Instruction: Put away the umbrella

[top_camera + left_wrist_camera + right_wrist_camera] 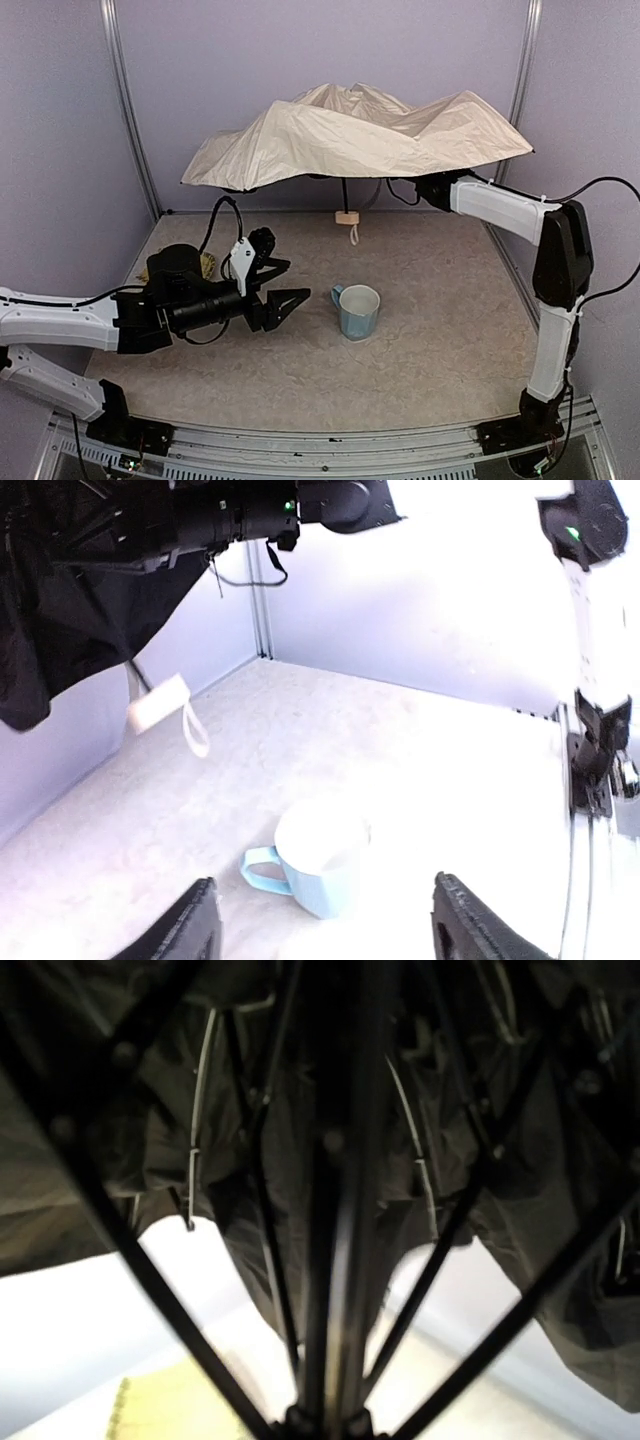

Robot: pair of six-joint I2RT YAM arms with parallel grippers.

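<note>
1. While the umbrella (360,135) hangs open across the upper middle of the top view, its cream canopy spread and sagging, you should count the task as at its first step. That step is collapsing the canopy; nothing is folded yet.
2. The right gripper (425,187) sits under the canopy, right of centre. Its jaws are hidden by fabric, but nothing else bears the umbrella, so I judge it pinched on the frame near the shaft (345,193). The right wrist view shows mostly black lining, ribs (470,1230) and the shaft running up from the bottom edge.
3. The handle (346,217) and strap (353,236) dangle below the canopy. In the left wrist view they are at centre left, clear of the table (440,330).
4. The left gripper (298,278) is at lower left of centre, spread wide and empty. Its fingers (195,925) stand at the bottom corners of its own view with nothing between them.
5. The light-blue mug (358,310) stands just right of the left gripper, and a yellow woven tray (208,265) peeks out behind the left arm.
6. Next move, as I judge it: raise the left gripper to the handle or the runner and grip it. Then push along the shaft and let the right grip open.
7. Risk: the mug lies close to your likely path, so lift over it.
</note>
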